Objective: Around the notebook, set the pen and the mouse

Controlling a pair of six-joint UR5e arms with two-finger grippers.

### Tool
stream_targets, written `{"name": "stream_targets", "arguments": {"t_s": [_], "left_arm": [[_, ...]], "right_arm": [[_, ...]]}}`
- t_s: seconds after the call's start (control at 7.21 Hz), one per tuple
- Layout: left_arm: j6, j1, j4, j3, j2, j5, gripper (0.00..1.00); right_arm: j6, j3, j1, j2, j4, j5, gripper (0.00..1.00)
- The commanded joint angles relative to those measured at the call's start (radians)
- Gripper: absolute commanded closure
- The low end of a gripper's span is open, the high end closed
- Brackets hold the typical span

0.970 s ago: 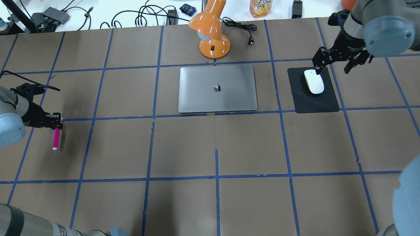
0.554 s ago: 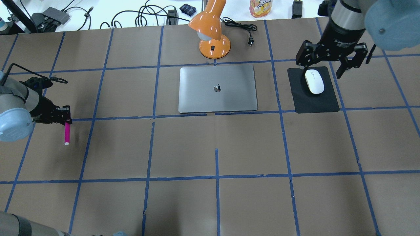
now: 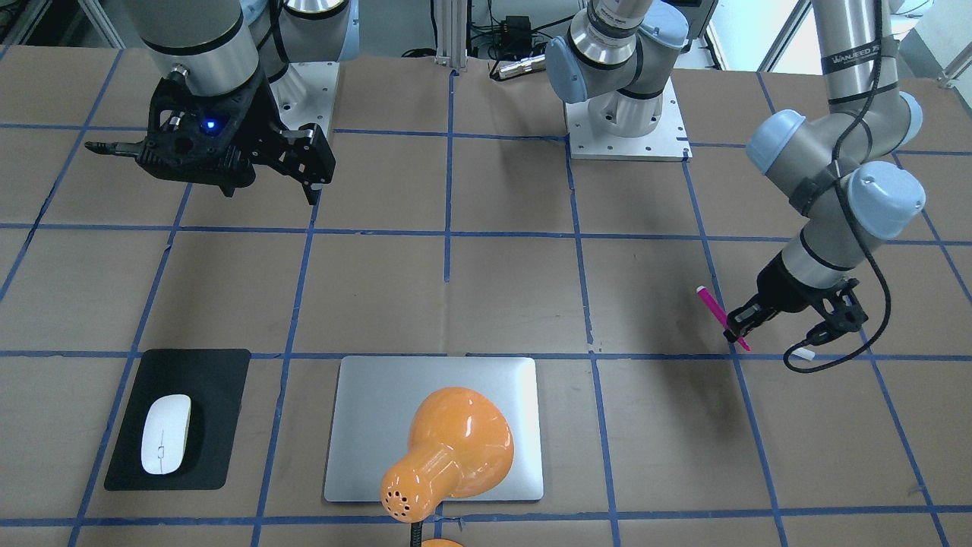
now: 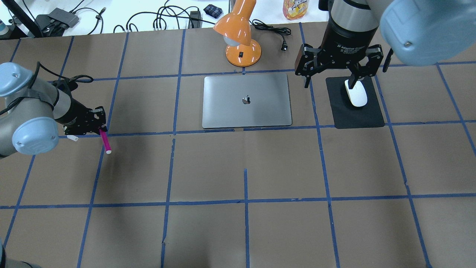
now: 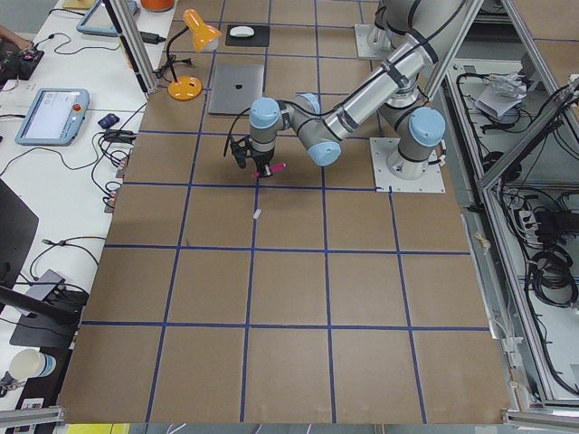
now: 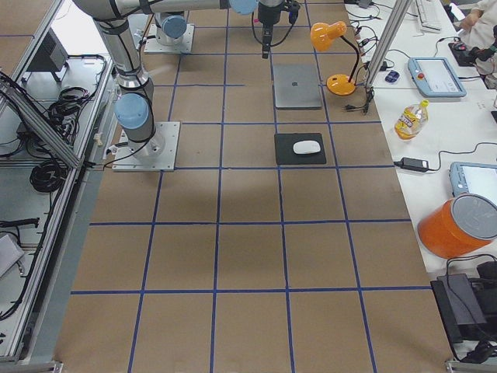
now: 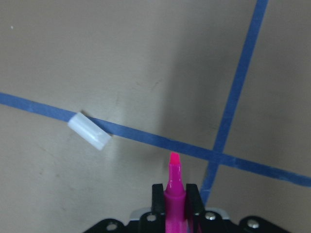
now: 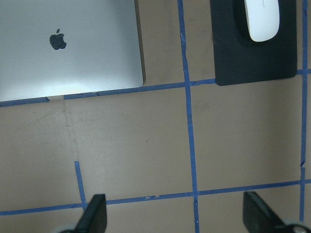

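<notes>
The magenta pen (image 4: 105, 142) hangs tilted just above the table at the left, and my left gripper (image 4: 99, 128) is shut near its tip end; the left wrist view shows its bare tip (image 7: 173, 162) between the fingers. The silver notebook (image 4: 230, 111) lies flat in the middle. The white mouse (image 4: 357, 96) rests on a black mat (image 4: 359, 117) to the notebook's right. My right gripper (image 4: 331, 80) hovers high over the gap between notebook and mat, open and empty. The right wrist view shows the notebook (image 8: 73, 73) and mouse (image 8: 261, 19) far below.
An orange desk lamp (image 4: 241, 41) stands just behind the notebook and covers part of it in the front-facing view (image 3: 448, 456). A small loose whitish cap (image 4: 73, 138) lies on the blue tape line near my left gripper. Cables and a bottle sit beyond the far edge.
My left gripper has carried the pen to the right, toward the notebook, leaving the cap behind. My right gripper has risen and shifted left, away from the mouse, staying open.
</notes>
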Motion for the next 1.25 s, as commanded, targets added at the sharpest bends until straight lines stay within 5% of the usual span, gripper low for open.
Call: {"name": "stream_targets", "arguments": {"t_s": [0.0, 0.69, 1.11], "left_arm": [[-0.275, -0.143, 0.001, -0.002, 0.009, -0.022, 1.0], [-0.872, -0.457, 0.031, 0.005, -0.029, -0.014, 1.0], [-1.134, -0.57, 0.03, 0.031, -0.048, 0.113, 1.0]], "right_arm": [[-0.005, -0.028, -0.023, 0.002, -0.003, 0.002, 0.0], [-0.031, -0.049, -0.059, 0.001, 0.005, 0.002, 0.0], [-0.032, -0.049, -0.056, -0.001, 0.005, 0.003, 0.0]]}}
